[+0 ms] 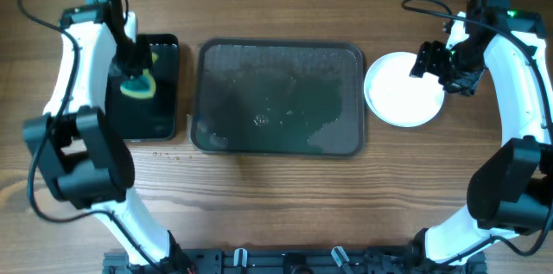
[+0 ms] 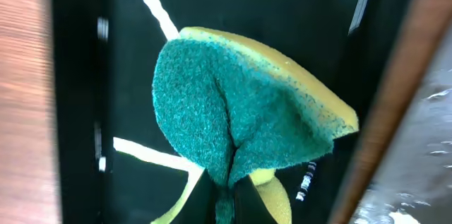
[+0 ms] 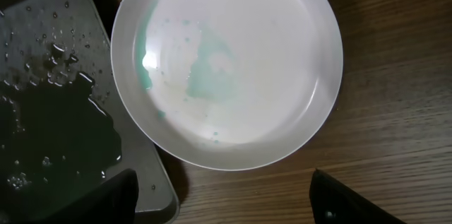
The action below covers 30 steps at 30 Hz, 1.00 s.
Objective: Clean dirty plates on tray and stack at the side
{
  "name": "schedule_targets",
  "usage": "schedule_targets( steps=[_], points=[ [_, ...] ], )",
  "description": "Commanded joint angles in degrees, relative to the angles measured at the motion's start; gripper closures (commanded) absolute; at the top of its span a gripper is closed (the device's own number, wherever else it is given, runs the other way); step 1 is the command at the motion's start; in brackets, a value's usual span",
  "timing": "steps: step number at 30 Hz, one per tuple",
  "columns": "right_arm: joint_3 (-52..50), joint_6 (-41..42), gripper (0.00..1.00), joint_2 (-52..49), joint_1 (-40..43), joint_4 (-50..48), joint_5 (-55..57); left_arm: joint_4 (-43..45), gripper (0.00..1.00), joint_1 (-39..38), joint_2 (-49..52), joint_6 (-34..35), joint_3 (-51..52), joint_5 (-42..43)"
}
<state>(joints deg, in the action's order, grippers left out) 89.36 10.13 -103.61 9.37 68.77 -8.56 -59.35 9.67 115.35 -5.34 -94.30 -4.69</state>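
Observation:
One white plate (image 1: 403, 90) lies on the table just right of the large dark grey tray (image 1: 281, 97). In the right wrist view the plate (image 3: 226, 61) shows faint teal-green smears left of its middle. The tray holds only water, no plates, and its wet corner shows in the right wrist view (image 3: 49, 111). No other plate shows as a separate thing, and no pale blue plate is in view. My right gripper (image 1: 429, 60) hangs above the plate's far right edge, with its fingers (image 3: 222, 196) wide open and empty. My left gripper (image 1: 134, 71) is shut on a teal and yellow sponge (image 2: 240, 111).
A smaller glossy black tray (image 1: 160, 114) stands left of the grey tray. The sponge (image 1: 138, 86) is held over it, folded by the pinch. The black tray's glossy inside fills the left wrist view (image 2: 296, 12). Bare wooden table lies in front of both trays.

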Motion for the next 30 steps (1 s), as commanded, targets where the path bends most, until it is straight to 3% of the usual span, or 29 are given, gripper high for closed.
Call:
schedule_targets(
  steps=[1, 3, 4, 5, 7, 8, 12, 14, 15, 17, 18, 24, 30],
  points=[
    [0.52, -1.18, 0.21, 0.7, -0.2, -0.17, 0.02, 2.73, 0.96, 0.72, 3.21, -4.52, 3.37, -0.48],
    [0.5, -1.16, 0.21, 0.7, -0.2, -0.09, 0.04, 3.56, 0.94, 0.74, 3.82, -4.52, 4.13, -0.48],
    [0.5, -1.14, 0.21, 0.7, -0.2, -0.09, 0.04, 3.69, 0.85, 0.74, 3.98, -4.52, 4.15, -0.46],
    [0.52, -1.11, 0.21, 0.7, -0.2, -0.13, 0.02, 3.76, 0.62, 0.72, 3.98, -4.52, 4.15, -0.46],
    [0.52, -1.16, 0.21, 0.7, -0.2, -0.42, 0.02, 3.82, 0.29, 0.66, 3.89, -4.55, 4.11, -0.5],
    [0.52, -1.14, 0.21, 0.7, -0.2, -0.48, 0.02, 3.85, 0.23, 0.68, 3.8, -4.55, 4.0, -0.57],
    [0.79, -2.51, 0.21, 1.03, -0.2, -0.07, -0.04, 1.79, 0.17, 0.57, 2.38, -2.82, 2.45, -0.72],
    [0.81, -2.67, 0.11, 2.27, -0.2, 0.2, 0.0, -0.68, 0.17, 0.31, 0.26, -0.87, 0.31, -0.68],
    [0.81, -2.69, 0.01, 3.06, -0.2, 0.17, 0.0, -1.4, 0.16, 0.15, -0.66, -0.02, -0.46, -0.68],
    [0.81, -2.69, 0.0, 6.16, -0.2, -0.07, 0.02, -3.69, 0.12, -0.66, -4.17, 1.92, -2.97, 0.22],
    [0.81, -2.73, 0.0, 7.87, -0.2, -0.15, 0.02, -4.52, 0.0, -1.18, -5.97, 2.56, -3.82, 1.14],
    [0.81, -4.17, 0.0, 18.69, -0.2, 0.59, 0.24, -6.56, 0.0, -4.42, -16.28, 4.96, -4.39, 6.21],
    [0.79, -4.17, 0.0, 27.74, -0.2, 5.88, 0.22, -6.71, 0.0, -6.82, -19.04, 4.96, -4.39, 6.21]
  ],
)
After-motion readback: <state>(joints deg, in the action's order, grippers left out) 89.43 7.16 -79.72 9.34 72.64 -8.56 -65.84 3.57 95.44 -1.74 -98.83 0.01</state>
